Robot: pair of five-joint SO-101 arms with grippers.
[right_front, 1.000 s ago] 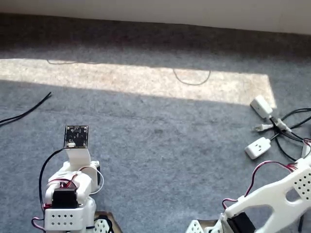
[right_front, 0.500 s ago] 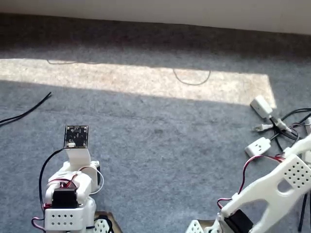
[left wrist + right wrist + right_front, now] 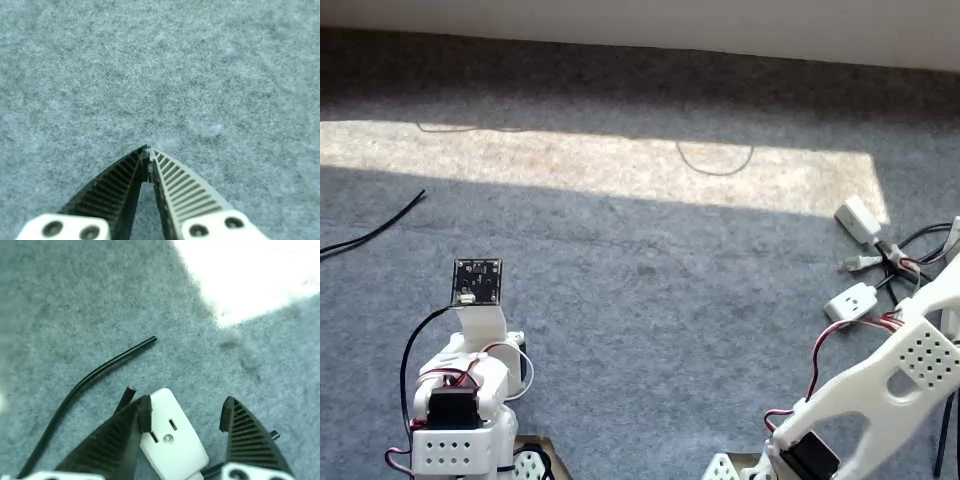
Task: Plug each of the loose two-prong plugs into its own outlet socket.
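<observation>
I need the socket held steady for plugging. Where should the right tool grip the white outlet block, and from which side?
Probably across the long side walls of the white outlet block, coming from above. It lies flat, slotted face up, so those walls are parallel and the slots are left clear. The open right tool straddles it.

In the high view my right arm (image 3: 890,380) runs off the picture's right edge, and the black cables (image 3: 932,238) beside it leave by the same edge. The small plug (image 3: 860,263) among them is too small to make out its prongs. In my right wrist view the near end of the white outlet socket (image 3: 172,440) is cut by the picture's edge, one corner hidden behind a finger (image 3: 117,437) of my right pincer (image 3: 187,410); the black cable (image 3: 95,376) runs out of the picture, and a dark bit (image 3: 273,433) behind the other finger is too little to name
</observation>
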